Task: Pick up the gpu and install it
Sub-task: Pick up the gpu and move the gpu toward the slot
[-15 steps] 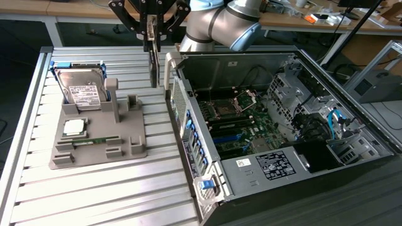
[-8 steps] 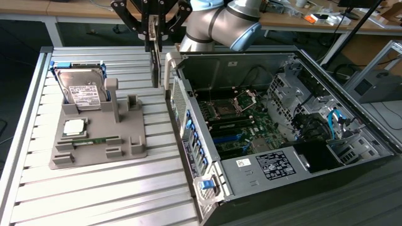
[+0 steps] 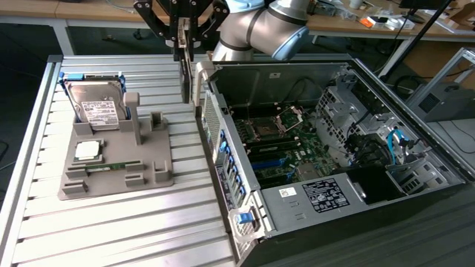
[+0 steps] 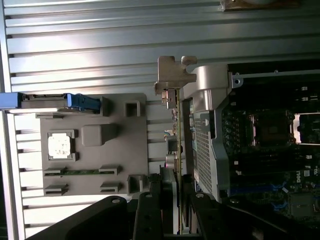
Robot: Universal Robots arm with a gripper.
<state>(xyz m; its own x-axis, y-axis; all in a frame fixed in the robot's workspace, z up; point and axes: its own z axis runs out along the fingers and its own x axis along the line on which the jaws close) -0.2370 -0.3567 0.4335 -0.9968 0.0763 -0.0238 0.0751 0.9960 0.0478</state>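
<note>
Gripper (image 4: 175, 195): jaws clamped on the gpu, one black finger on each face of the card.
Gpu (image 4: 176, 125): held on edge with its long side roughly level, the silvery metal bracket at the end away from the jaws. In the exterior view it hangs below the gripper (image 3: 183, 41) as a thin dark strip (image 3: 184, 78).
Gpu position: above the slatted table (image 3: 133, 222), toward its far edge in the exterior view, between the grey parts holder (image 3: 156, 178) and the open computer case (image 3: 415, 111). It is just beside the case's near wall and outside the case.
Parts holder: carries the hard drive (image 3: 97, 108), the processor chip (image 3: 88, 149) and the memory stick (image 3: 111, 165). Its two upright posts (image 3: 133, 111) stand empty.
Motherboard (image 3: 275, 144): exposed inside the case; no card stands in its slots.
Progress, done: pick-up appears complete; the card is clear of the holder.
Progress, left: installation. The card has not yet entered the case or met a slot.
</note>
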